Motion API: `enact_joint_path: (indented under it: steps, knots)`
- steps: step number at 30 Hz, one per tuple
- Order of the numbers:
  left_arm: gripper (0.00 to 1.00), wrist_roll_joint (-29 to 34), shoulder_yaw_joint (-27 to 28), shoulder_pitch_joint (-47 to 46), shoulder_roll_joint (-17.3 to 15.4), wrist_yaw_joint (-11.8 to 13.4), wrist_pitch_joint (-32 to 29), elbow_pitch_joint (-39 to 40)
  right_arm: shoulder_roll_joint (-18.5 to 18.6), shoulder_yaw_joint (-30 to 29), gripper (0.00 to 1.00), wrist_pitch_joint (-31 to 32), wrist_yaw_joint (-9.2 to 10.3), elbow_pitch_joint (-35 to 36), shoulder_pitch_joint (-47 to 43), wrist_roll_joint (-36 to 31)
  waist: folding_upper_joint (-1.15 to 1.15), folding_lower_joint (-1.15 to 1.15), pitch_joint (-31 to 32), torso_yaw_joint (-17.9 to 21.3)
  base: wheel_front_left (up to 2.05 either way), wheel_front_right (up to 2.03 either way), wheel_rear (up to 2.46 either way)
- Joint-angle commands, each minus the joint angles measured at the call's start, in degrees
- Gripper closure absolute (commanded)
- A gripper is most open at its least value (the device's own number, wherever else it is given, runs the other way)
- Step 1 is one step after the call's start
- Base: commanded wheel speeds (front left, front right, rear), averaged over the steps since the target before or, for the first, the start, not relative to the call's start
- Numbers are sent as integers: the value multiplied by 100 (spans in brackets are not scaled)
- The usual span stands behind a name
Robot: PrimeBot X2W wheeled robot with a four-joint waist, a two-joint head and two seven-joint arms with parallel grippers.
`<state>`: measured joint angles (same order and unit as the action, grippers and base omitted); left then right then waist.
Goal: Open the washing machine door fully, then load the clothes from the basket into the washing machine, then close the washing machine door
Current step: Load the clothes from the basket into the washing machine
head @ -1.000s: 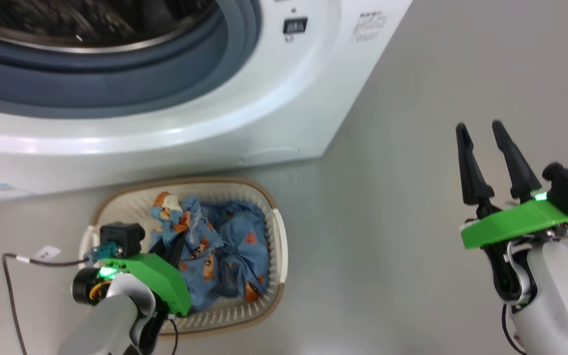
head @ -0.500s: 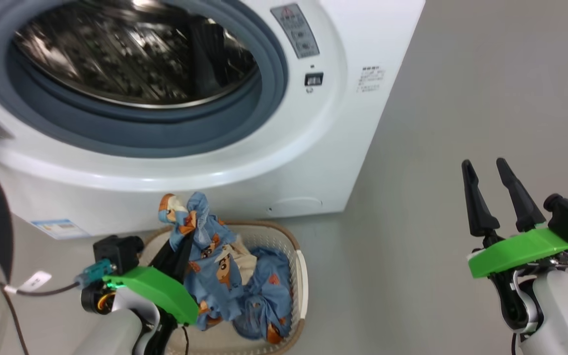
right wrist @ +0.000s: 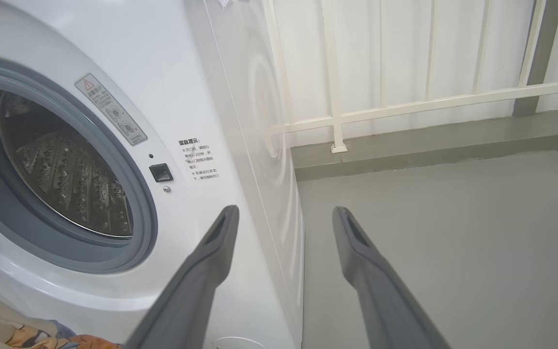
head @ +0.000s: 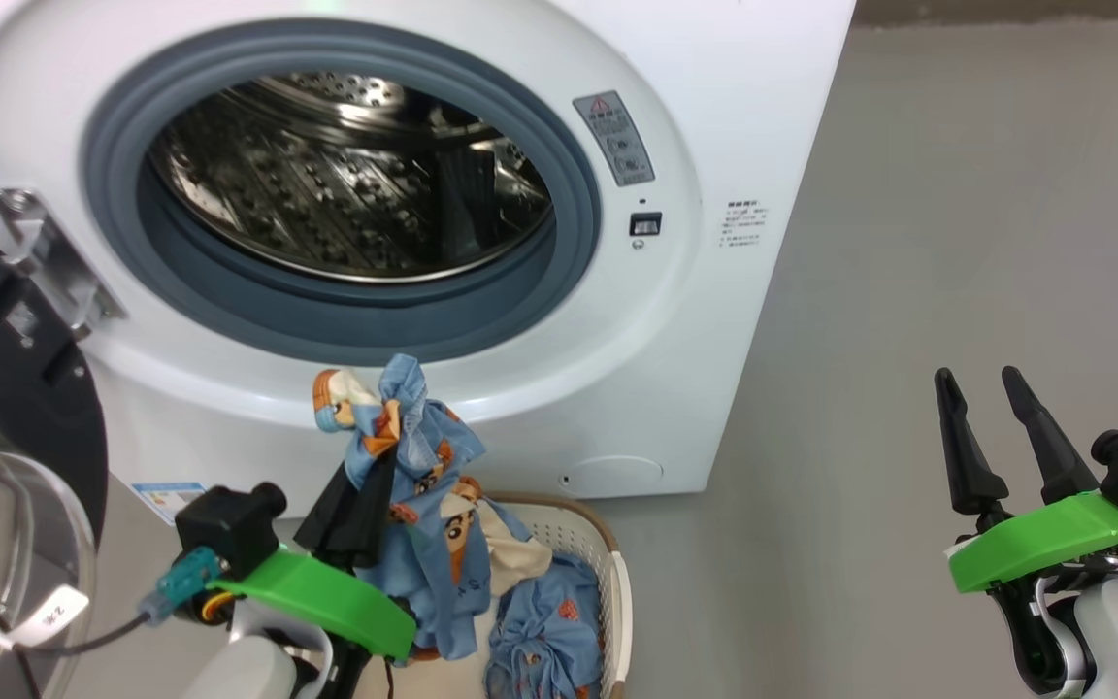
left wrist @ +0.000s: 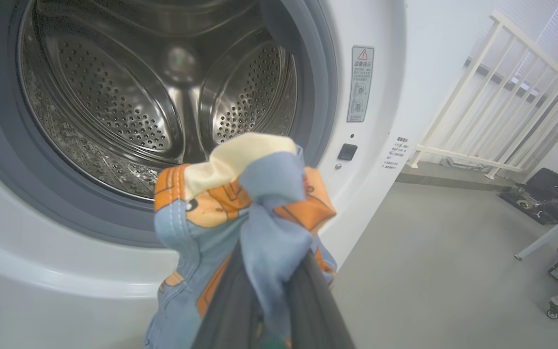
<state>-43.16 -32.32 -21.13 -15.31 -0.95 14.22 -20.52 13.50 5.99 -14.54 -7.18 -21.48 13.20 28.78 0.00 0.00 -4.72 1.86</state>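
The white washing machine (head: 695,320) stands open, its steel drum (head: 345,204) bare inside the grey seal. Its black door (head: 6,379) is swung out at the far left. My left gripper (head: 375,476) is shut on a light-blue garment (head: 423,456) with orange figures, held up above the cream basket (head: 617,582) just below the drum opening. More blue clothes (head: 544,631) lie in the basket. In the left wrist view the bunched garment (left wrist: 240,203) covers my fingertips in front of the drum (left wrist: 153,97). My right gripper (head: 976,374) stands open and unladen over the floor at the right.
A blue label (head: 169,497) sits low on the machine's front. Grey floor (head: 957,243) stretches to the right of the machine. A white railing (right wrist: 405,102) runs along the wall behind, and dark equipment (left wrist: 550,194) stands on the floor at the far right.
The head camera has tilted up, bringing the drum and door into view. My left gripper has lifted the blue garment out of the basket toward the drum opening. The right gripper stays open.
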Motion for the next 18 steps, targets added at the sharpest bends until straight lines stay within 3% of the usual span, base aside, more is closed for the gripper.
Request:
enact_joint_path:
  steps: [1, 10, 18]
  knots:
    - [100, 64, 220, -35, -160, 40, 77, 195, 107, 94, 0, -46, -31, 120, -37, 43, 0, 0, 110, -58, 0, 0, 0]
    - [100, 148, 277, 101, -317, 386, -9, 659, 161, 171, 0, -46, -31, 93, -95, 96, 0, 0, 266, 0, 0, 0, 0]
    - [100, 164, 362, -210, -400, 466, -118, 746, 211, 209, 0, -46, -31, 115, -28, 125, 0, 0, 102, 92, 0, 0, 0]
